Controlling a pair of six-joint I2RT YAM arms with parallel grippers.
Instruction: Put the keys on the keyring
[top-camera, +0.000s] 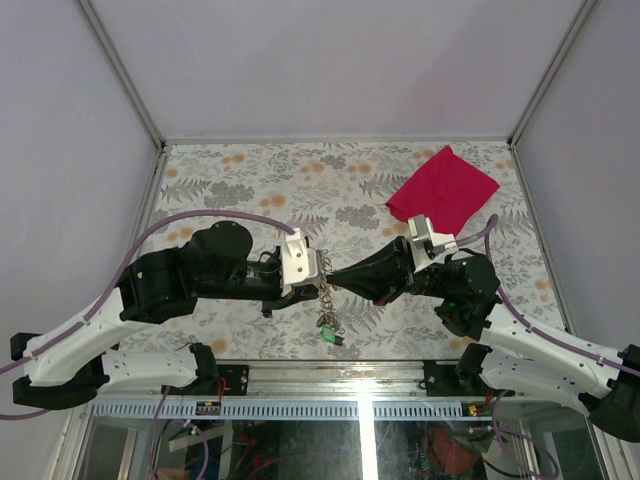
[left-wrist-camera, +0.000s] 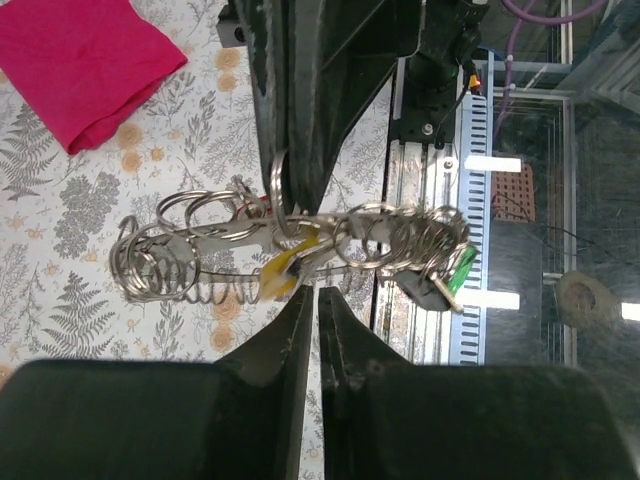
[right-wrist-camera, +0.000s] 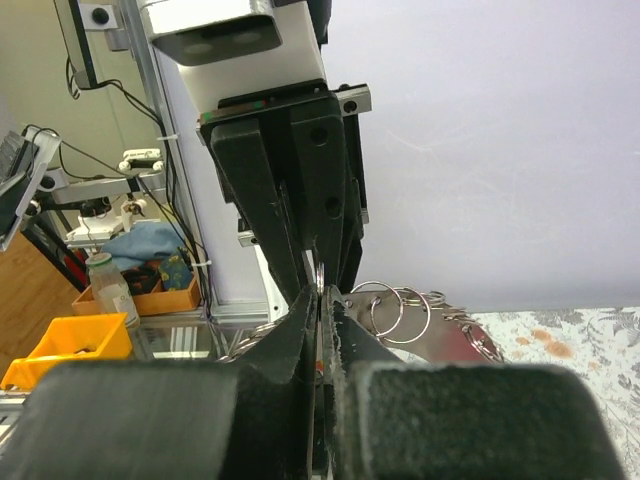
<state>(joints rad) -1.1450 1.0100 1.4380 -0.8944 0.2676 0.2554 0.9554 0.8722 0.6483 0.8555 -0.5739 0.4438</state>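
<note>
Both grippers meet tip to tip above the table's near middle. My right gripper is shut on the keyring, which shows edge-on between its tips. A bunch of steel rings, a wire coil and a green tag hang from it. The yellow key's head sits right at the tips of my left gripper. Its jaws show only a thin slit. I cannot tell whether they pinch the key. A reddish flat piece lies among the rings; whether it is the red key is unclear.
A red cloth lies on the floral table at the back right. The chain of rings hangs down to the green tag near the table's front rail. Grey walls enclose three sides.
</note>
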